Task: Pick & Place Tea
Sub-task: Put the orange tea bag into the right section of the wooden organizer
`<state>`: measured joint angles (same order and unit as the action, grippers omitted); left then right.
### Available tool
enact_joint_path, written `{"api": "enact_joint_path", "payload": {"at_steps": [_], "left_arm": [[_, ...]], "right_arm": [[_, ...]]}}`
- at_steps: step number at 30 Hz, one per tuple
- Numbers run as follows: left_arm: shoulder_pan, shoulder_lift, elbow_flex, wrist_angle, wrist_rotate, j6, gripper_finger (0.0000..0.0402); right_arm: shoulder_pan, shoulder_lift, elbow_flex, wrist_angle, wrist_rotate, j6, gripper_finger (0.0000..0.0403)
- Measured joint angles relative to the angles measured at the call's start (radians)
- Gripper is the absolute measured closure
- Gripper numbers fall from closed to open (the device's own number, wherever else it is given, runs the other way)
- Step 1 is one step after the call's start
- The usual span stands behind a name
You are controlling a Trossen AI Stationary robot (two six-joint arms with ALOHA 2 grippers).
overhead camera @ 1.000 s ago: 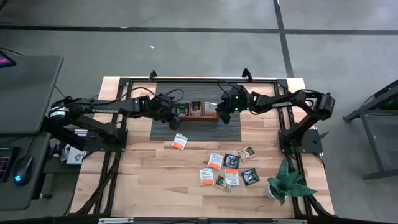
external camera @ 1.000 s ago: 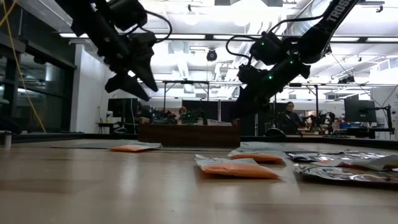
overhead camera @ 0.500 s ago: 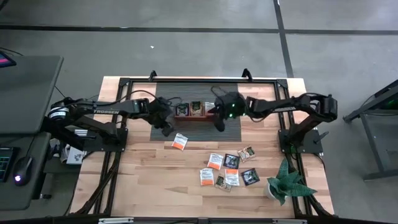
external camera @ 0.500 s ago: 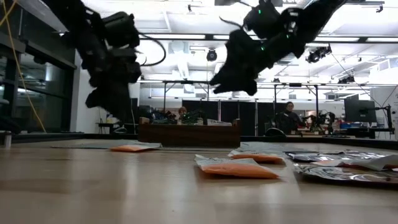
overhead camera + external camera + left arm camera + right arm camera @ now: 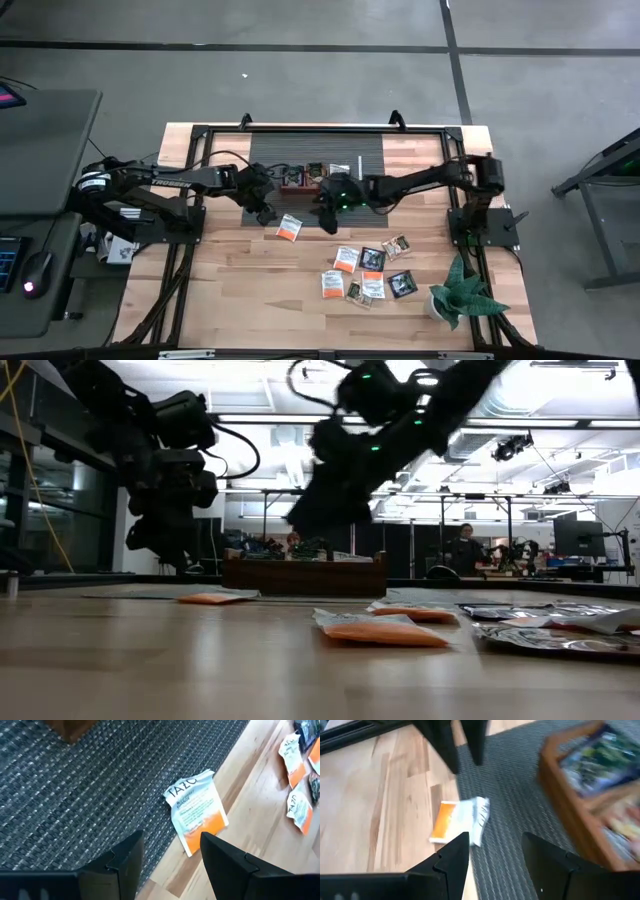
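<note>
Light wooden bench with a dark woven rectangular mat at its far middle. On the mat is set a brown wooden three-compartment tray, in which dark green and other sachets are held; the count cannot be told. One orange-and-white flat square tea sachet is found alone, lying flat across the near edge of the mat, partly on the weave and partly on bare wood, with its orange end on the wood. A loose group of further small flat tea sachets, orange-and-white, black and pale, is spread on the bare wood well apart from the lone one, toward the right arm's side, near a small green potted plant. Left end effector: held above the mat edge just beside the lone sachet, fingers parted, nothing gripped. Right end effector: reached across past the tray to the other side of the same sachet, raised off the surface, fingers parted, nothing gripped. In the low view, the tray is seen behind the scattered sachets, with a person in the room beyond.
</note>
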<state>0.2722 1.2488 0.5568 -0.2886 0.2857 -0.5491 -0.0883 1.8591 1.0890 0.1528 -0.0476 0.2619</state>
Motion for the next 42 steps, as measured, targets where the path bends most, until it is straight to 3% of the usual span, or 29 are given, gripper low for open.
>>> {"api": "enact_joint_path", "payload": {"at_steps": [12,26,42], "left_arm": [[0.002,0.000,0.000,-0.010,-0.046,0.062,0.0208],[0.002,0.000,0.000,-0.019,-0.087,0.123,0.0208],[0.002,0.000,0.000,-0.020,-0.088,0.164,0.0208]], "right_arm": [[0.055,0.231,0.244,-0.167,-0.015,-0.016,0.0224],[0.111,0.283,0.251,-0.172,0.125,0.057,0.0224],[0.114,0.309,0.252,-0.115,0.170,0.128,0.0224]]}}
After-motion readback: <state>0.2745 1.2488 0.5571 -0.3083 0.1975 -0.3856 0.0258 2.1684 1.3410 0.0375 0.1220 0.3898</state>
